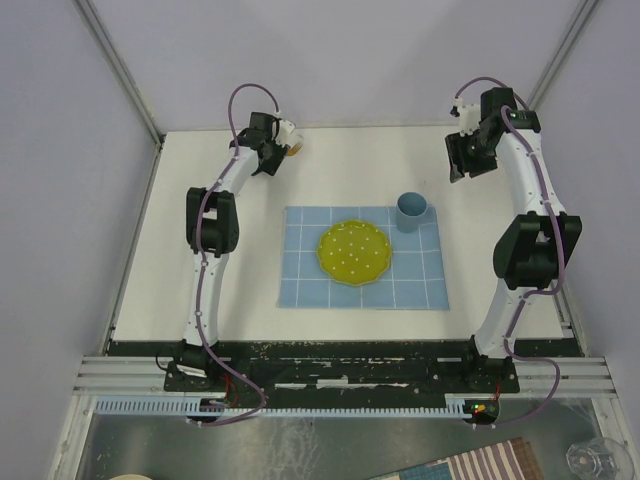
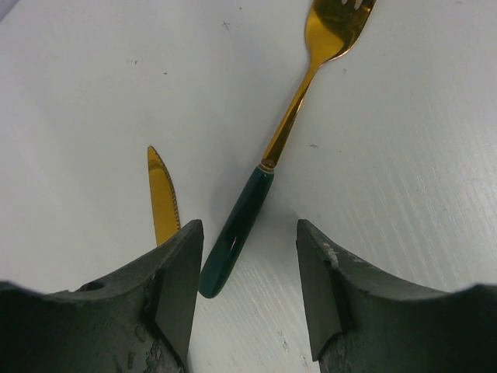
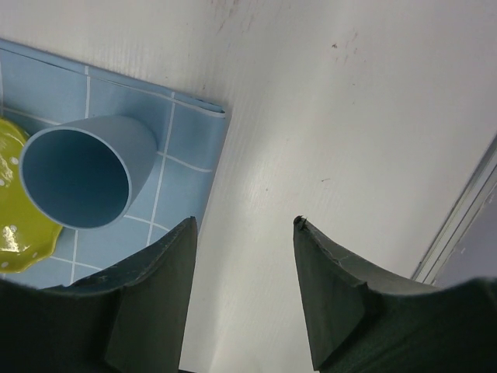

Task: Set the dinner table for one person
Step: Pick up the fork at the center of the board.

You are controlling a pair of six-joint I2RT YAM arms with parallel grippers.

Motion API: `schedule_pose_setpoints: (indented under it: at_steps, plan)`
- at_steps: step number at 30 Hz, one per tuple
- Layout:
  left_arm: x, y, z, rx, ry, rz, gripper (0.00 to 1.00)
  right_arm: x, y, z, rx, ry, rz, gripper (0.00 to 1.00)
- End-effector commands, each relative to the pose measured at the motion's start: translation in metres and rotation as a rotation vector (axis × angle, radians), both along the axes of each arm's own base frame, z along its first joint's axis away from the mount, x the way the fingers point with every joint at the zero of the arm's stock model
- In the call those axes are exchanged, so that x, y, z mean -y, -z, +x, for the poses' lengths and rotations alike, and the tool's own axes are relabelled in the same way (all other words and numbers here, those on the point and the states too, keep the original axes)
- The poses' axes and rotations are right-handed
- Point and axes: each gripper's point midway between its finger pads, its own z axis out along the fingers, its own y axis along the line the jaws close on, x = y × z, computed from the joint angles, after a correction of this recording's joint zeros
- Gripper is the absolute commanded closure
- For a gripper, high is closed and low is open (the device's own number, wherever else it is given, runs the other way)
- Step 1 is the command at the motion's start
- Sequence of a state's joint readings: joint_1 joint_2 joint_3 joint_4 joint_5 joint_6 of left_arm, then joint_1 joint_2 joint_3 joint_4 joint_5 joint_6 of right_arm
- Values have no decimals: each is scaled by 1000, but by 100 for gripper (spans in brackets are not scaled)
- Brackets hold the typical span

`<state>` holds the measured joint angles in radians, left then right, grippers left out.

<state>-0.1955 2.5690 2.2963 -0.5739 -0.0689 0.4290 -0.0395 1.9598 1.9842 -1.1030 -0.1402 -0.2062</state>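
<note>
The white dinner table (image 1: 190, 215) carries a light-blue grid cloth (image 1: 300, 290) with a yellow-green dotted plate (image 1: 353, 251) and a blue cup (image 1: 411, 211) on it. My left gripper (image 1: 268, 158) is at the far left back, open. In the left wrist view its jaws (image 2: 248, 227) stand apart around the end of a fork (image 2: 291, 124) with a gold head and dark green handle, not touching it. A gold knife (image 2: 162, 194) lies left of the fork, its handle hidden under my left finger. My right gripper (image 1: 462, 165) is open and empty at the back right.
In the right wrist view the cup (image 3: 78, 175) stands on the cloth's corner (image 3: 186, 148), left of my right gripper (image 3: 242, 221), with the plate's rim (image 3: 15, 233) at the far left. A metal table-edge rail (image 3: 466, 225) runs along the right.
</note>
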Motion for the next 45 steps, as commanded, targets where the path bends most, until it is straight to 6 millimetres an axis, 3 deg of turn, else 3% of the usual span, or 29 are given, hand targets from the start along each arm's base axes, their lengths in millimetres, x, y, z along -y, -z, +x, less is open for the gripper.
schedule_pose_setpoints:
  at_steps: [1, 18, 27, 37, 45]
  plan:
    - [-2, -10, 3, 26, 3, -11, 42, 4, -24, 9, 82, 0, -22, 39]
    - [-17, 40, -3, -89, -81, -122, 44, 9, -4, -1, 21, 0, -51, 39]
    - [0, 68, -43, -289, -54, -235, 43, 12, -1, -1, 8, -1, -61, 39]
    - [-11, 103, -96, -516, -97, -185, 45, 11, -2, -3, 8, -4, -59, 40]
    - [-2, 89, -89, -492, -94, -232, 49, 10, -5, -5, 17, -4, -59, 40]
